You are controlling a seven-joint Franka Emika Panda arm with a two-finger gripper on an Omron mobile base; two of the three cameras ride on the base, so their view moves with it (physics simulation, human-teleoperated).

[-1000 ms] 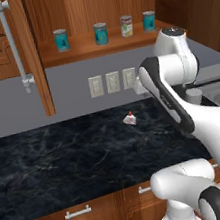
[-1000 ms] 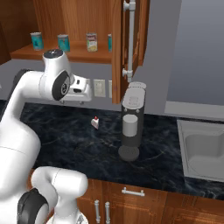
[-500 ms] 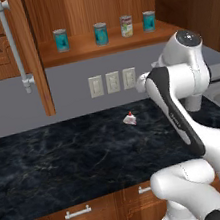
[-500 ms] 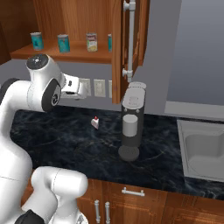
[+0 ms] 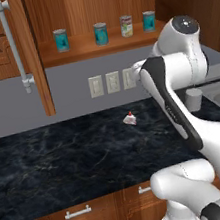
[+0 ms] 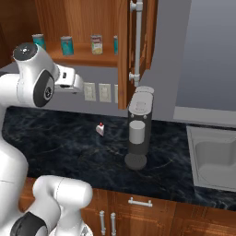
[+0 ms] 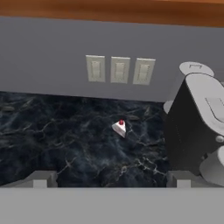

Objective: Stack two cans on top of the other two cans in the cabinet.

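We note four cans standing in a row on the shelf (image 5: 96,47) of the open cabinet (image 5: 104,1), none stacked on another. Taking the pale can (image 5: 127,26) with the red band as our mark: in the left base view one teal can (image 5: 149,20) stands just to its right, a second teal can (image 5: 101,34) to its left, and a third teal can (image 5: 61,40) farther left again, all upright and apart from one another. The cabinet door (image 5: 21,51) with its long silver handle (image 5: 12,45) hangs open, well left of the pale can. In the right base view the same pale can (image 6: 96,44) sits with two teal cans to its left and the door's edge close on its right. Below the shelf, three wall switches (image 5: 110,82) sit on the grey wall. The hand (image 7: 111,179) is held in front of those switches, lower than the pale can, looking down at the dark marble table (image 5: 64,155); its two tips stand wide apart with nothing between them. A small white wedge with a red top (image 7: 120,127) lies on the table beneath the switches. A coffee machine (image 6: 138,129) stands on the table to the right of the wedge.
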